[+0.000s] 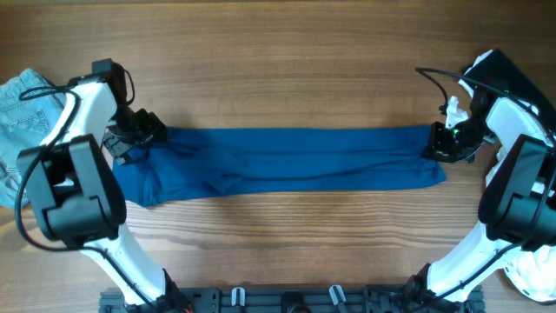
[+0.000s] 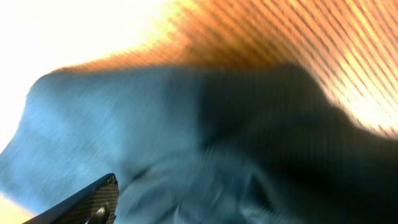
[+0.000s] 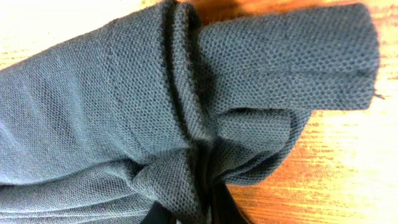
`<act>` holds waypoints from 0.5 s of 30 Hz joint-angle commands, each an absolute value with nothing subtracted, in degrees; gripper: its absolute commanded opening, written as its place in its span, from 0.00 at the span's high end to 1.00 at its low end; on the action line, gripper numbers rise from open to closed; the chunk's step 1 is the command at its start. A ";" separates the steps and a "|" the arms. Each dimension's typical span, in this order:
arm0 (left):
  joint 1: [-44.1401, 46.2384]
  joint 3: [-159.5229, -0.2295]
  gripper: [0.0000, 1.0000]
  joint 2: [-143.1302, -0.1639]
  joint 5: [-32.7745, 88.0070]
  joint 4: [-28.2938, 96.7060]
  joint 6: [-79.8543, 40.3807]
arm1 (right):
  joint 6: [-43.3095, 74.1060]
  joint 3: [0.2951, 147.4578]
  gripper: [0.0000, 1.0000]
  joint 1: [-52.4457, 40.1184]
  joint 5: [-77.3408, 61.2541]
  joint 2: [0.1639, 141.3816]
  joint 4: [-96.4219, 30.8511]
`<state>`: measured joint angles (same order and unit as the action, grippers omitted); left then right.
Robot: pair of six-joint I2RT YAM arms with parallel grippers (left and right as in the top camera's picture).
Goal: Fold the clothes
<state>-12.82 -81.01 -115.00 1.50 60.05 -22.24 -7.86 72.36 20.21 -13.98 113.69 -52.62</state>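
Note:
The deep-blue shirt lies pulled into a long band across the table, bunched at its left end. My left gripper sits over that left end. In the left wrist view only one finger shows, far to the left, with blurred blue cloth spread beside it, so the jaws stand wide. My right gripper is at the shirt's right end. In the right wrist view its dark fingers pinch a gathered fold of the knit cloth against the wood.
A light-blue denim piece lies at the left edge of the table. A black piece lies at the upper right and a white one at the lower right. Bare wooden table stretches above and below the shirt.

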 commanded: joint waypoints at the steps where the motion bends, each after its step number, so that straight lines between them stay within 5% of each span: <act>1: -13.78 -83.33 0.16 -106.59 2.11 61.76 -22.76 | -7.49 74.00 0.96 20.21 -14.63 115.18 -51.55; 4: -13.78 -83.33 0.00 -102.80 2.07 63.31 -22.76 | -1.34 79.44 0.96 21.30 -13.93 112.75 -53.93; 9: -13.78 -83.24 0.00 -101.84 2.07 64.12 -22.76 | -4.47 84.05 0.96 16.97 -14.06 105.91 -60.49; 15: -13.78 -83.20 0.00 -101.91 2.09 65.56 -22.76 | 0.80 83.99 0.96 0.75 -18.00 102.74 -63.00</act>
